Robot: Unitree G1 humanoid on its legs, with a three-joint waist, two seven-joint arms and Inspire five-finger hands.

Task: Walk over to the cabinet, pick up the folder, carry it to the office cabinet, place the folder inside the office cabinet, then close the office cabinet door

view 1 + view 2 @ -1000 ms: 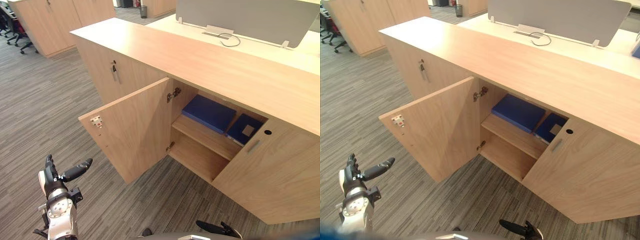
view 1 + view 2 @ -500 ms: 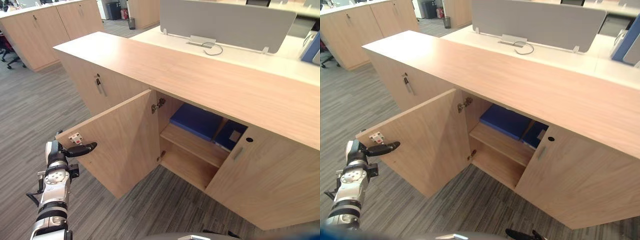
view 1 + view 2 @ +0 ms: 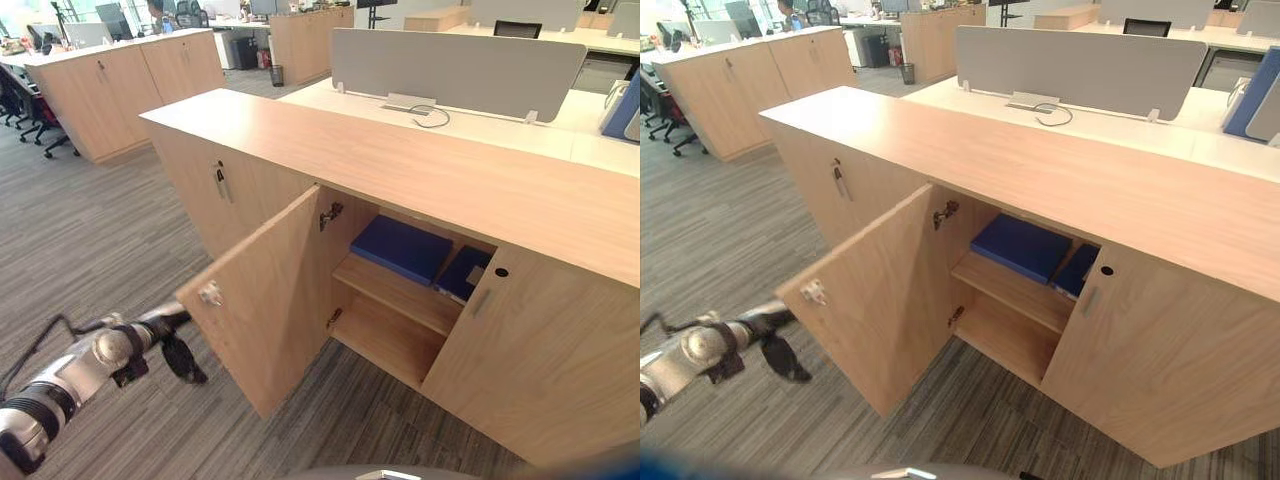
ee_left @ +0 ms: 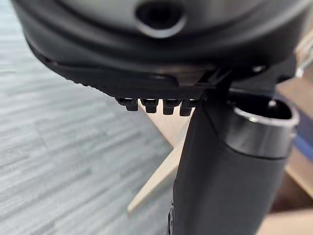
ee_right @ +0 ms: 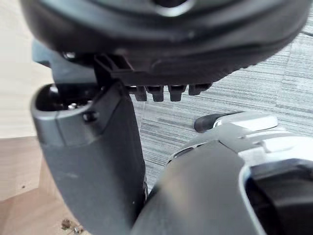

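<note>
Folder (image 3: 402, 248) is the blue one lying flat on the upper shelf (image 3: 400, 295) inside the office cabinet (image 3: 420, 170), around the middle of the frame. Just right of it there's a second blue item (image 3: 462, 272), but the shut right-hand door (image 3: 540, 360) cuts most of it off, so I can't say what it is.

Cabinet door (image 3: 275, 300) on the left side hangs wide open, swung out toward the lower left. Left robot hand (image 3: 175, 338) is down at the lower left, right by that door's outer edge near the little latch plate (image 3: 210, 293). It's smeared, so honestly I can't tell if it touches the door, but the fingers are straight. Right robot hand (image 5: 90, 156) shows up super close in its own wrist view with carpet past it, and its fingers are straight too.

Floor is grey striped carpet (image 3: 90, 230). Behind the cabinet sits a pale desk (image 3: 500, 135) with a grey divider screen (image 3: 450, 60). There are more wood cabinets (image 3: 110, 90) upper left, and a chair (image 3: 38, 120) cut off at the left edge.
</note>
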